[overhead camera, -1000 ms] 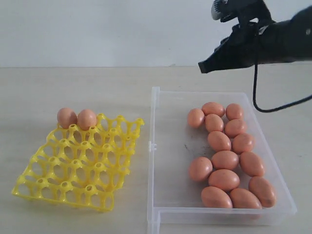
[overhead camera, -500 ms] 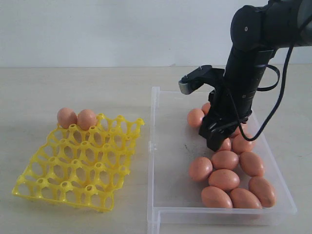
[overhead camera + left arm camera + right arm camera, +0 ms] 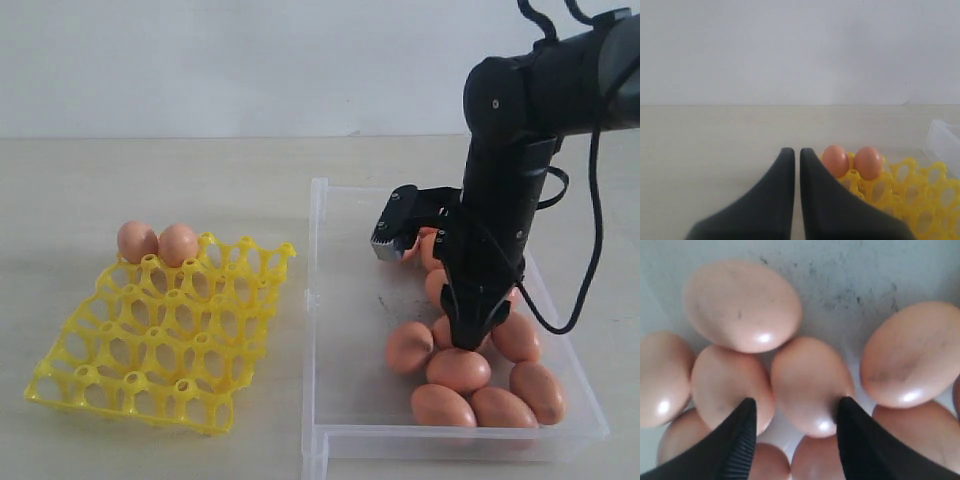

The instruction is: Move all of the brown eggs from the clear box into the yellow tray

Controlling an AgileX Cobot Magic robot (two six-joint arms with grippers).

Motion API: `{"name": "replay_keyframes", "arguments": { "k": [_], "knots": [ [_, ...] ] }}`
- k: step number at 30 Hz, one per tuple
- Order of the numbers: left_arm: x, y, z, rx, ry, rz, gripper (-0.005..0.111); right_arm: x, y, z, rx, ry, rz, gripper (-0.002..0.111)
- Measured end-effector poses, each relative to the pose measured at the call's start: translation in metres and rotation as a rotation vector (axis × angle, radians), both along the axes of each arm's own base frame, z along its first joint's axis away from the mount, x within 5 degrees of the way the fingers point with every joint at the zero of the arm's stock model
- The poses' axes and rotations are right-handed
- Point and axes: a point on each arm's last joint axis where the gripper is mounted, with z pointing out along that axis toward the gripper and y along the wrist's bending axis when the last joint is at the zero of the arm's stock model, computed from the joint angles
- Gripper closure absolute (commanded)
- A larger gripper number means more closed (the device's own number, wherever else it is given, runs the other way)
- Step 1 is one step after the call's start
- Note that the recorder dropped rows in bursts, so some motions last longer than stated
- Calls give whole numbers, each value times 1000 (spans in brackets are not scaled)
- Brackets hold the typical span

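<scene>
"Where's the right claw [image 3: 470,338]?"

"Down in the clear box [image 3: 348,350], part open over two brown eggs [image 3: 810,385]. Two eggs [image 3: 158,243] sit in the yellow tray [image 3: 150,350]; the left claw [image 3: 792,152] is pinched together."

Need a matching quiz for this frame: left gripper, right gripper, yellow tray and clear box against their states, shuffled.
Column 1
1. left gripper
2. right gripper
3. yellow tray
4. clear box

Column 2
A. holds just two brown eggs, side by side at one edge
B. part open, jaws over two eggs
C. shut, empty, above the table
D. holds most of the eggs

Pairs: 1-C, 2-B, 3-A, 4-D
</scene>
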Motion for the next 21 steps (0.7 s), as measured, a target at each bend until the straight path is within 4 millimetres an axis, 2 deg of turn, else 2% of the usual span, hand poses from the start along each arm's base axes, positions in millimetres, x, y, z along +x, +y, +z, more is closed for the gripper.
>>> {"name": "replay_keyframes", "arguments": {
  "k": [6, 13, 15, 18, 21],
  "knots": [
    [0, 0, 0, 0, 0, 0, 103, 4, 11, -4, 48, -114, 69, 66],
    [0, 0, 0, 0, 0, 0, 103, 1, 9, -5, 34, -83, 85, 66],
    [0, 0, 0, 0, 0, 0, 103, 0, 9, -5, 30, -73, 86, 61],
    [0, 0, 0, 0, 0, 0, 103, 0, 9, -5, 27, -67, 39, 47],
    [0, 0, 0, 0, 0, 0, 103, 1, 9, -5, 32, -72, -89, 46]
  ]
}}
